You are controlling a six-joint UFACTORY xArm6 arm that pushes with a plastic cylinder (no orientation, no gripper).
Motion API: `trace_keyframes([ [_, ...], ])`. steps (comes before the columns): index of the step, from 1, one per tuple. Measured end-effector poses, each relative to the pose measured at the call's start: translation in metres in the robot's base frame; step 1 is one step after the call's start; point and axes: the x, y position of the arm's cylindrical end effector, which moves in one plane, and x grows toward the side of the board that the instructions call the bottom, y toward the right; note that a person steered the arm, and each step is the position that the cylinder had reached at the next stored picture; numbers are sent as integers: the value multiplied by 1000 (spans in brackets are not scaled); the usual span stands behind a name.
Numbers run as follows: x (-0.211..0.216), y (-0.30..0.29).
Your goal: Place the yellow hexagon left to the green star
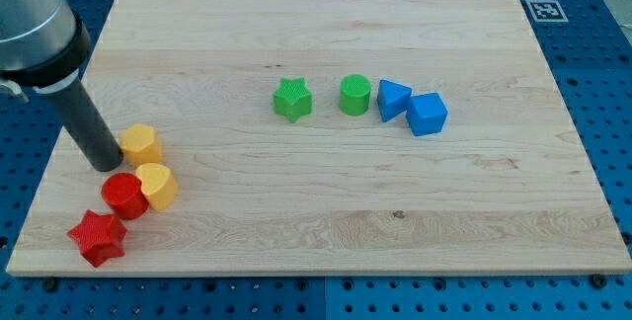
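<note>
The yellow hexagon (141, 143) lies near the board's left edge. My tip (105, 165) rests on the board just left of it, touching or almost touching its left side. The green star (292, 99) lies well to the view's right of the hexagon, above the board's middle. A second yellow block (158, 186), heart-like, lies just below the hexagon.
A red cylinder (124, 196) and a red star (97, 237) lie at the lower left. A green cylinder (355, 95) and two blue blocks (393, 99) (427, 115) stand in a row right of the green star. The wooden board (326, 221) has blue pegboard around it.
</note>
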Motion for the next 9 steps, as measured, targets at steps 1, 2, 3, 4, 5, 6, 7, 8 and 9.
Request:
trace_keyframes([
  [1,0,19],
  [2,-6,39],
  [3,-13,48],
  [4,-19,48],
  [5,-31,52],
  [6,-42,62],
  [7,-60,74],
  [8,-72,87],
  [9,-75,88],
])
